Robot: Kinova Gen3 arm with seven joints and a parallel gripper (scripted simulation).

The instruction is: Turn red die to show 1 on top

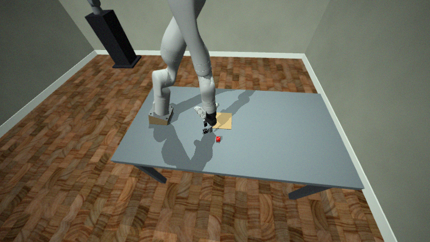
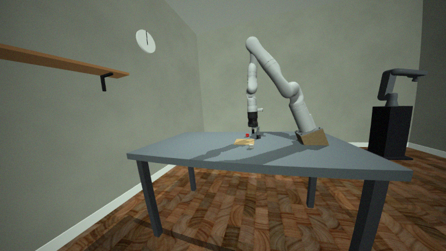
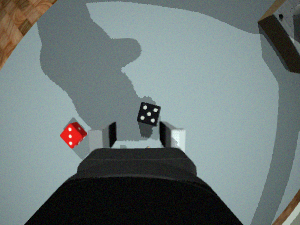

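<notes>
Room: grey-green walls, wood-block floor, a shelf [image 2: 62, 63] and a round clock [image 2: 145, 41] on the side wall, a dark pedestal [image 1: 112, 39] by the far wall.
Counter: grey slab [image 1: 270, 144] on dark legs; arm base mounted on a tan wedge [image 1: 160, 119] near one edge.
Mat: tan square [image 1: 224, 120], lay flat on the counter, partly hidden by the wrist in the top view.
Red die: sat on bare counter [image 1: 218, 138], off the mat and near its corner; in the wrist view [image 3: 73, 133] it lay outside the jaws, beyond the left finger, close to it but apart; three pips showed on one face.
Black die: sat on the counter [image 1: 206, 130]; in the wrist view [image 3: 149, 113] it lay just ahead of the gap between the fingertips, toward the right finger; not gripped.
White die: small, beside the mat's near edge in the exterior view [image 2: 250, 146].
Jaws: pointed straight down [image 3: 138, 136], low above the counter, spread partly open with nothing between them.
</notes>
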